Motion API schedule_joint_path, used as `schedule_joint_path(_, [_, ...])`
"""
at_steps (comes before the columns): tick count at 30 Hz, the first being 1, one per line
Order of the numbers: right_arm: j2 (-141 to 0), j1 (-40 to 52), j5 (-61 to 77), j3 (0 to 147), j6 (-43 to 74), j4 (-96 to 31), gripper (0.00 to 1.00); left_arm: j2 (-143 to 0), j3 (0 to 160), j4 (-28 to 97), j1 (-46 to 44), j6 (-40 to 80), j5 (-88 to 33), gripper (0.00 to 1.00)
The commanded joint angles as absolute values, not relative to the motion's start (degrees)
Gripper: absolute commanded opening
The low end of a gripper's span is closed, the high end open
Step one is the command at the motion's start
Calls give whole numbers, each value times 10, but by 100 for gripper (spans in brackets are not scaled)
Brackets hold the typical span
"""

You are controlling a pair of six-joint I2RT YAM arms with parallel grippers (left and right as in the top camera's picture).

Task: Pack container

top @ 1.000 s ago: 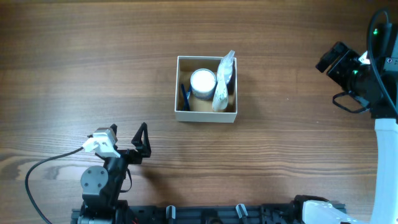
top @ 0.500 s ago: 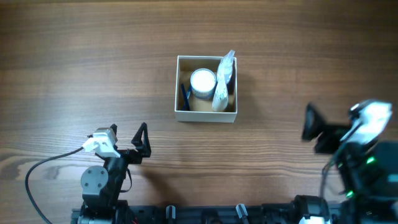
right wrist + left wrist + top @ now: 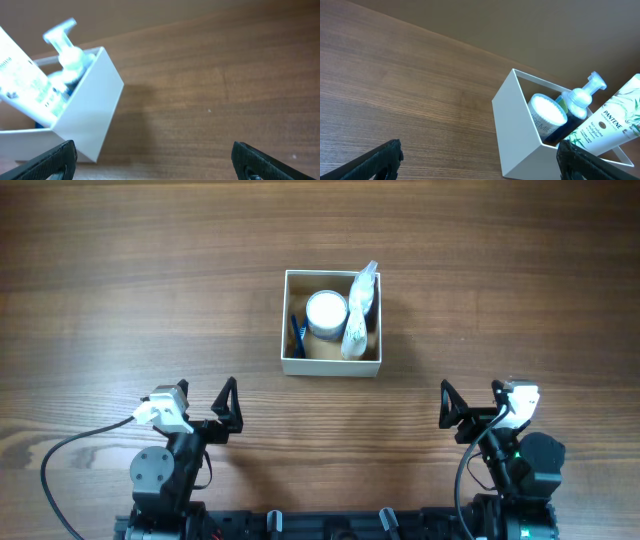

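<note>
The container (image 3: 290,363), a square white-walled box with a tan inside, sits mid-table. In it are a round white-lidded jar (image 3: 326,311), a pale tube (image 3: 358,315) leaning at its right, and a dark blue item (image 3: 297,332) at its left. The left wrist view shows the container (image 3: 515,125) with the jar (image 3: 547,112), a pump bottle (image 3: 580,97) and the Pantene tube (image 3: 615,122). The right wrist view shows the container (image 3: 90,120) too. My left gripper (image 3: 228,408) is open and empty near the front left. My right gripper (image 3: 470,408) is open and empty near the front right.
The wood table (image 3: 120,270) stretches around the box. A black cable (image 3: 60,455) loops from the left arm at the front left edge. The arm bases stand along the front edge.
My right arm has swung from the far right edge down to the front right and now rests low by its base. The left arm and the box have not moved.
</note>
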State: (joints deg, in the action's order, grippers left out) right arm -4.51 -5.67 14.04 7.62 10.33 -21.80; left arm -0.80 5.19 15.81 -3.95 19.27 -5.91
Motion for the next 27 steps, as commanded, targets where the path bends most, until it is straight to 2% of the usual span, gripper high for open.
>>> schedule_joint_path(1, [-30, -56, 151, 74, 122, -212, 100, -5, 49, 156, -35, 198, -58, 100])
schedule_joint_path(27, [-8, -56, 151, 74, 122, -212, 100, -5, 49, 156, -35, 198, -58, 100])
